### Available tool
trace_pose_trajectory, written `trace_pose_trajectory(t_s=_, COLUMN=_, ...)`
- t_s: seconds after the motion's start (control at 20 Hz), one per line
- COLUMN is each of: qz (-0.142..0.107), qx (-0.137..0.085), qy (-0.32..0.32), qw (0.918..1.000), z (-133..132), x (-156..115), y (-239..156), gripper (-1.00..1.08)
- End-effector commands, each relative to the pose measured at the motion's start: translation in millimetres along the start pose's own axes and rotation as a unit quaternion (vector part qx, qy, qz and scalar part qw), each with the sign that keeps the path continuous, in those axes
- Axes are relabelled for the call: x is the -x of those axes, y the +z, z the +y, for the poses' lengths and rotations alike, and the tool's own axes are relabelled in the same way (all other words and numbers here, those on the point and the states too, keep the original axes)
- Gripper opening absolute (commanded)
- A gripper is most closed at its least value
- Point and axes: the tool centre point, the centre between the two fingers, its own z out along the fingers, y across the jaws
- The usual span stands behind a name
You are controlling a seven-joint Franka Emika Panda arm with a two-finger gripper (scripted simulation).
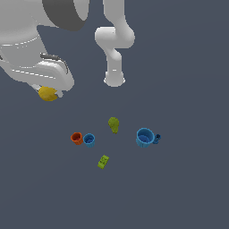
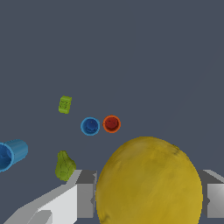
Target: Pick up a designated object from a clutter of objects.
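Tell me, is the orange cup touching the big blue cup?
No, the orange cup sits beside the small blue cup, while the big blue cup stands well apart past the green lump.

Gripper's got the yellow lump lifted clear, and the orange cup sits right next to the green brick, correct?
Not quite. The gripper does hold the yellow lump, but in the exterior view the orange cup sits beside the small blue cup; the green brick lies apart.

plain dark slate-grey floor (image 1: 188, 197)

The hand (image 1: 48, 89) holds the yellow lump (image 1: 47, 94) aloft — well apart from the clutter.
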Motion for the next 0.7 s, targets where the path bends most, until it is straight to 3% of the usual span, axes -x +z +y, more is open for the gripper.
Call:
trace_pose_trajectory(t_s=0.0, qz=0.000, qx=0.000, qy=-0.001, qw=1.0000, z=9.2, x=-5.6, y=-8.4, gripper=-1.00)
trace_pose_trajectory(t_s=0.65, qz=0.000, qx=0.000, qy=0.000, qw=1.0000, z=24.4, x=-15.6, y=-20.5, gripper=-1.00)
